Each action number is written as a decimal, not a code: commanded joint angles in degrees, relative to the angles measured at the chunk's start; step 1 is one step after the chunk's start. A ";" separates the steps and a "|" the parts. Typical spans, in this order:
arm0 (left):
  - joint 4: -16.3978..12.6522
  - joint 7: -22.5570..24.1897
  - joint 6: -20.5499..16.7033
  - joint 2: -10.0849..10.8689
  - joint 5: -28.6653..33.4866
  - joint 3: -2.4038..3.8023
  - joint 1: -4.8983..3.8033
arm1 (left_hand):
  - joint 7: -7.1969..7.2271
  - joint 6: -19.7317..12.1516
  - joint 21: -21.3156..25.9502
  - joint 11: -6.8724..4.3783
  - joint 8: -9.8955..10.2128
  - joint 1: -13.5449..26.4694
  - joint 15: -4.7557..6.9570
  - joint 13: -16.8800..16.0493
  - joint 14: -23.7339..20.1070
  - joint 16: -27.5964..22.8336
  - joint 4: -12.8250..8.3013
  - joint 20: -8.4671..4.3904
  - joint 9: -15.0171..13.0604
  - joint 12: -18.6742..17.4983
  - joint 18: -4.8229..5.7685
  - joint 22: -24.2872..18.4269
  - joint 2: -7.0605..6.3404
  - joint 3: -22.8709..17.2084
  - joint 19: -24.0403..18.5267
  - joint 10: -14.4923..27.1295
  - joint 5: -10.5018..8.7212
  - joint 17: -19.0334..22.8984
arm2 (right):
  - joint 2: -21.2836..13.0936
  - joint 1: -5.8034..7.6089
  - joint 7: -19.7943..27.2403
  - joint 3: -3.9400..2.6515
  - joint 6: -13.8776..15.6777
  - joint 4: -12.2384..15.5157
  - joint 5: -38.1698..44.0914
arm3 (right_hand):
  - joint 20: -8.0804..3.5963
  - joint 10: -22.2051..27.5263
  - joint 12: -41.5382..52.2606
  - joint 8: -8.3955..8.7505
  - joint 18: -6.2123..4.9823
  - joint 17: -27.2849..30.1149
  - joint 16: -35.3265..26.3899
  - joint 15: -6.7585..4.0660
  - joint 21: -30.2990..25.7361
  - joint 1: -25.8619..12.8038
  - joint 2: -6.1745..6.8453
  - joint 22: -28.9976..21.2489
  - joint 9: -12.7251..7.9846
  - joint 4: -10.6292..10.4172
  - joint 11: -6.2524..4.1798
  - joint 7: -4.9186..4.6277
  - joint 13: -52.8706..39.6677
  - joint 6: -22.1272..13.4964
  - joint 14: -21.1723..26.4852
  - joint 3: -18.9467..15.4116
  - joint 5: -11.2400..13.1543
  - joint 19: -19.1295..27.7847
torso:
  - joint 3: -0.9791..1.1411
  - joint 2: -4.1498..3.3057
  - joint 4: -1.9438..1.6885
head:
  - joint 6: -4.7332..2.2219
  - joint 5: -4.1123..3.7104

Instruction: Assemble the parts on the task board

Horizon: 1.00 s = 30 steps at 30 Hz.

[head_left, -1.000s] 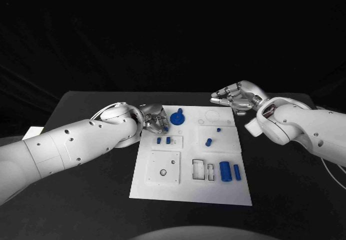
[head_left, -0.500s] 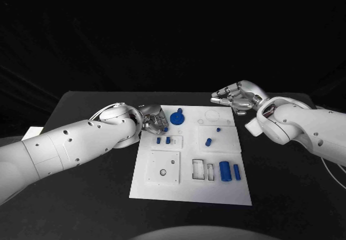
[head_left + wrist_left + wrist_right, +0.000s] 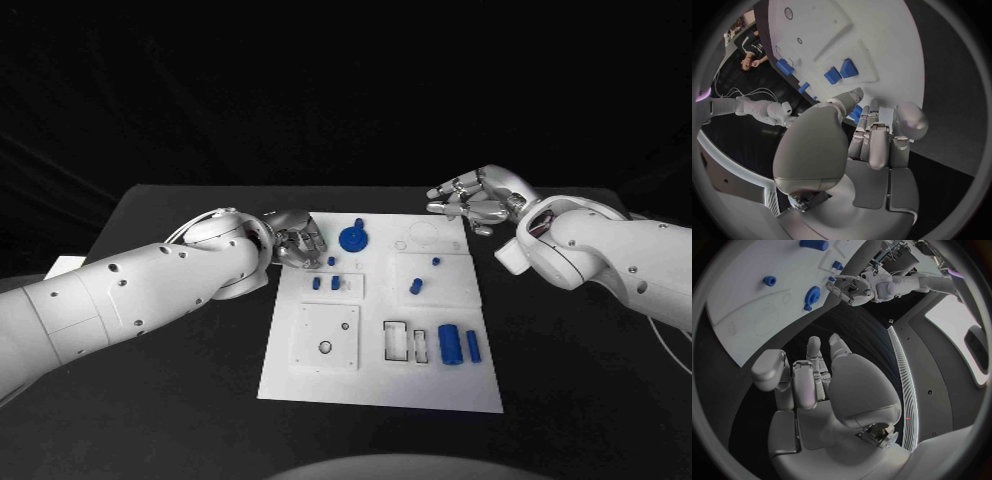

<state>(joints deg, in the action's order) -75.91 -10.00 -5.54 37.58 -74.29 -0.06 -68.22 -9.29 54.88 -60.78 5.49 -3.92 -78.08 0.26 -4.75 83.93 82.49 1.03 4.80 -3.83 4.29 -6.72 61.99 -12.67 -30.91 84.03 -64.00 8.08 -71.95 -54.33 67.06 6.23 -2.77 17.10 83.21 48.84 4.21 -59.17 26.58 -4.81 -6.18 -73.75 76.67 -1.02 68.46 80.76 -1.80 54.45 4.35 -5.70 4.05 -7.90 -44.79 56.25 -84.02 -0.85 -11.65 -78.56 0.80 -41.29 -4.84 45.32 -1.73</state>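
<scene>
Black tabletop (image 3: 173,330) carries your white rectangular task board (image 3: 378,385) with about nine small blue plastic parts (image 3: 450,343). Your left hand (image 3: 296,238) hovers at its edge, your right hand (image 3: 476,198) beyond its corner, both curled, grasping nothing.

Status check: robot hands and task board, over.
Left robot hand at task board far-left edge, fingers curled, holding nothing. Right robot hand beyond the far-right corner, empty. Blue gear unobstructed.

One task board (image 3: 378,385), two hands, and about nine visible blue parts (image 3: 449,343).
</scene>
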 commanded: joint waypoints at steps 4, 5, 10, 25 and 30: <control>-1.57 16.97 -9.47 3.66 33.25 0.10 -0.06 | -0.41 4.46 8.62 0.25 -2.20 1.08 -0.80 -0.18 -0.19 -4.19 1.10 0.92 -0.55 1.58 -0.86 -7.25 1.84 -0.35 -2.55 -1.33 -0.05 7.48 | -0.51 -0.03 -5.75 -0.02 -4.79 0.98 21.50 | 0.04 -4.34 -14.92 -0.55 -0.10 -0.20 0.36 -0.21 1.21 4.19 2.45 1.79 0.34 3.44 -0.52 -0.17 17.42 5.00 -2.99 7.21 0.52 -1.46 | 0.15 0.03 -0.01 | -0.83 -0.81; -2.11 19.87 -10.28 4.25 39.49 0.00 0.00 | -0.49 4.55 11.72 0.32 -2.24 1.64 -0.85 -0.19 -1.50 -5.82 1.61 1.02 -0.45 1.94 -1.43 -9.85 2.11 0.03 -3.93 -1.16 -0.11 10.45 | -0.68 -0.03 -6.66 -0.02 -4.94 1.41 24.92 | 0.14 -4.59 -15.55 -0.52 0.02 -0.34 0.51 -0.29 1.42 4.37 2.85 2.09 0.34 3.86 -0.58 0.10 18.36 5.30 -3.05 7.92 0.42 -1.59 | 0.08 -0.02 -0.05 | -1.05 -1.12; -5.80 28.46 -10.06 7.26 68.12 -0.24 0.96 | 1.03 6.04 19.87 -1.46 -3.32 3.38 0.33 -2.53 -5.31 -9.92 2.85 0.58 -0.57 7.48 -3.03 -16.44 2.88 3.75 -7.96 -6.20 -0.43 17.55 | -1.51 -0.04 -10.79 -0.03 -5.16 3.73 38.82 | 0.22 -6.76 -17.94 -0.14 0.18 -0.61 0.98 -0.41 2.13 2.81 4.67 3.04 0.33 4.14 -0.74 0.40 22.89 6.73 -3.22 11.17 0.90 -2.05 | -0.19 0.02 -0.10 | -1.22 -2.06; -12.05 33.04 -7.38 11.94 84.83 -0.34 2.14 | 1.26 5.76 26.30 -1.87 -4.51 2.69 0.57 -7.71 -7.49 -11.70 2.35 0.10 -0.20 16.36 -3.69 -21.61 5.21 8.83 -9.76 -1.93 -0.08 21.87 | -3.59 -0.05 -16.85 -0.04 -11.17 9.82 53.96 | 0.89 -6.43 -21.45 1.01 0.11 0.30 0.61 0.35 1.76 -0.83 8.78 2.44 0.06 2.97 0.14 0.19 28.78 6.95 -3.05 13.93 3.94 -1.80 | -0.22 -0.02 -0.10 | -1.56 -3.52; -12.69 33.21 -7.29 12.32 85.11 -0.34 2.18 | 1.19 5.57 26.53 -1.81 -4.57 2.59 0.52 -8.06 -7.80 -12.01 2.30 0.14 -0.16 17.07 -3.69 -21.75 5.32 9.09 -9.79 -1.29 -0.05 22.58 | -3.36 -0.15 -16.65 -0.04 -11.94 9.95 54.39 | 0.97 -6.52 -21.73 1.02 0.09 0.42 0.56 0.39 1.68 -0.68 8.78 2.36 0.06 2.97 0.18 0.17 29.57 7.10 -3.02 14.68 3.62 -1.75 | -0.25 0.02 0.01 | -1.57 -3.58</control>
<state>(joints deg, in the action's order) -88.27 21.12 -13.67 49.87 7.75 -0.42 -66.05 -8.18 60.90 -34.49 3.69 -8.17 -75.45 0.81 -12.75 76.48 70.82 3.32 4.90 -4.08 21.15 -9.35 40.29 -7.92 -22.27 74.71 -65.62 7.71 -49.47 -57.80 67.00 -9.19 -2.80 7.93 93.07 99.84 4.95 -65.82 5.08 -4.18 -6.18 -73.38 77.56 -1.02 70.34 80.01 6.58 56.85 4.50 -2.75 4.11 -7.61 -15.32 63.09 -84.02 13.54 -7.85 -80.31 0.57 -41.28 -4.90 43.74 -5.22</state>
